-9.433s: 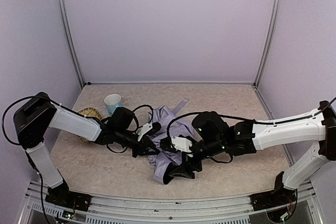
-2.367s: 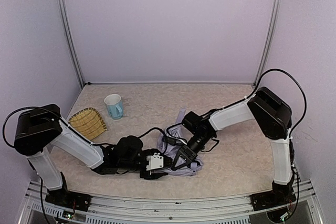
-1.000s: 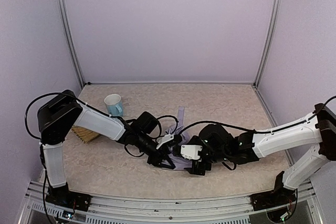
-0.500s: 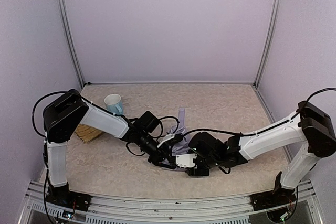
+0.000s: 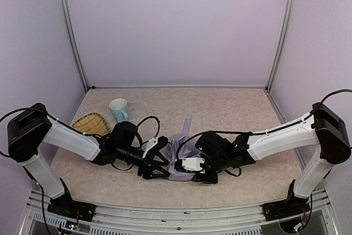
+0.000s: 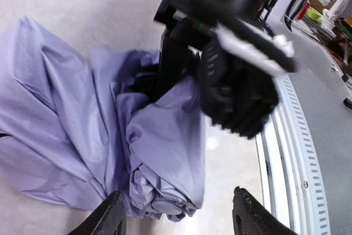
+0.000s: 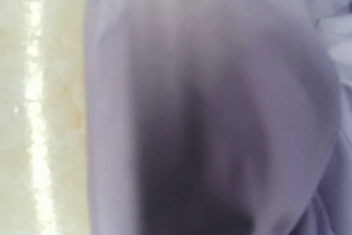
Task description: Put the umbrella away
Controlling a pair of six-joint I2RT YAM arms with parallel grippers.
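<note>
speckled beige table (image 5: pixel 247 108) under lavender walls (image 5: pixel 176 26). your umbrella (image 5: pixel 177 146) lies bunched near its front middle. left gripper (image 6: pixel 179 208) is spread and empty beside the folds, likely ready to gather them; right gripper (image 5: pixel 187 169) is buried in fabric, and you cannot tell its grip.

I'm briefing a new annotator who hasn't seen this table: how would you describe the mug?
On the beige speckled table, look to the far left. A mug stands upright there, right of a woven yellow basket. It alone is pale blue with a handle, unlike the flat basket and the crumpled lavender umbrella nearer the middle.
</note>
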